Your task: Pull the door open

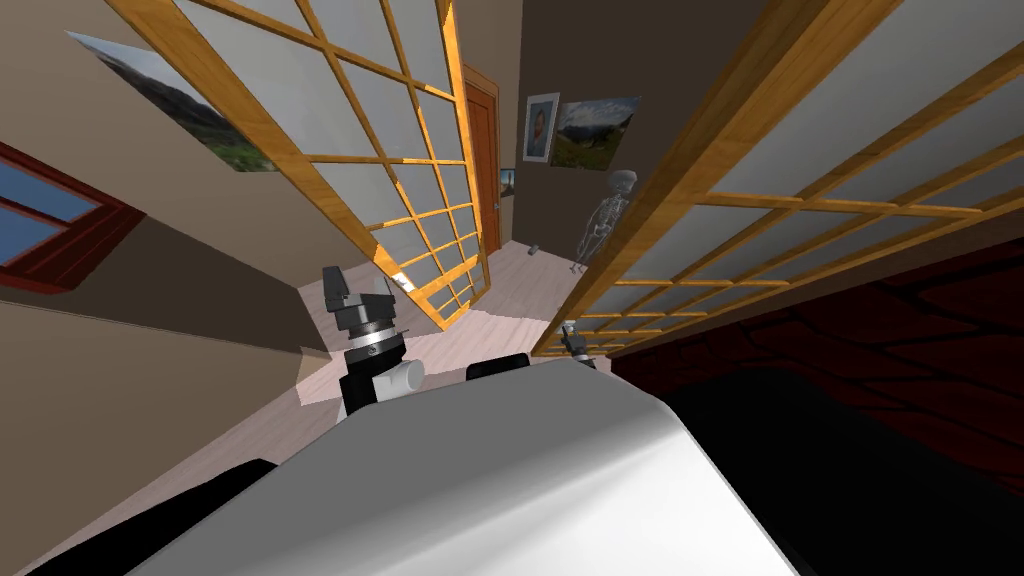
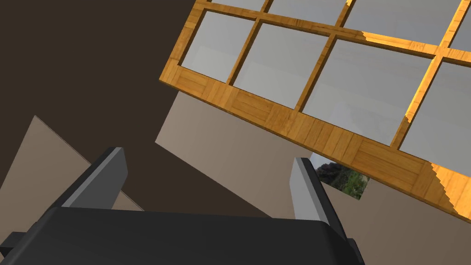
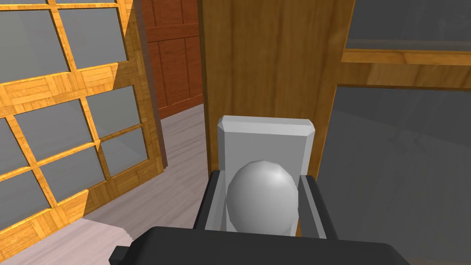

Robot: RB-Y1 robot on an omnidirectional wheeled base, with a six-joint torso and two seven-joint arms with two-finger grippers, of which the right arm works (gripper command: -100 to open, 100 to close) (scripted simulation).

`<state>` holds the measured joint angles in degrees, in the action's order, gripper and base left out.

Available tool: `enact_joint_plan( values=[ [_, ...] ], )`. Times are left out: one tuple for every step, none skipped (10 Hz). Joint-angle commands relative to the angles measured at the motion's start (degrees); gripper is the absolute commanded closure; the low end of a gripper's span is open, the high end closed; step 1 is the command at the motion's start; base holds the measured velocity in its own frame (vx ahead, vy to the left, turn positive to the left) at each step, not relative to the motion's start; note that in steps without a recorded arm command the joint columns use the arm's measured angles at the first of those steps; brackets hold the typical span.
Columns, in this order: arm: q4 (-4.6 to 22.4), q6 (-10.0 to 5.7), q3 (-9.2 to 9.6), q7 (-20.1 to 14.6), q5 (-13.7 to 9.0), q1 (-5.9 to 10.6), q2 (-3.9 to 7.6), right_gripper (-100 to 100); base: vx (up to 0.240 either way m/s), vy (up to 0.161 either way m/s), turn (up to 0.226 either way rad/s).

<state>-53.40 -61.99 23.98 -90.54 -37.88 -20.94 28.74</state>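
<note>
The door is a pair of wooden leaves with glass panes. My right gripper is shut on the round grey knob, which sits on a grey plate on the right leaf's wooden stile. In the head view the right gripper is at the near edge of the right leaf. The left leaf stands apart from it, with floor showing between them. My left gripper is raised beside the left leaf and open, nothing between its fingers.
Beyond the gap lies a pale wood floor with a grey skeleton and a small object on it. A red-brown panelled door stands at the back. A red-framed window is on my left; a black area lies on my right.
</note>
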Motion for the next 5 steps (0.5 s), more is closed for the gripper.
enact_joint_plan(
  values=[
    [0.47,-0.83,0.54,-0.67,0.38,0.20,0.30,100,-0.229,-0.037,0.123],
    [0.91,-1.51,1.07,-1.31,0.71,0.18,0.73,100,-0.259,-0.041,0.154],
    [1.23,-2.00,1.44,-1.76,0.95,0.16,1.03,100,-0.241,-0.027,0.145],
    [1.71,-2.74,2.01,-2.44,1.31,0.14,1.49,100,-0.219,-0.025,0.136],
    [2.01,-3.21,2.37,-2.87,1.54,0.12,1.79,100,-0.210,-0.028,0.126]
  ],
)
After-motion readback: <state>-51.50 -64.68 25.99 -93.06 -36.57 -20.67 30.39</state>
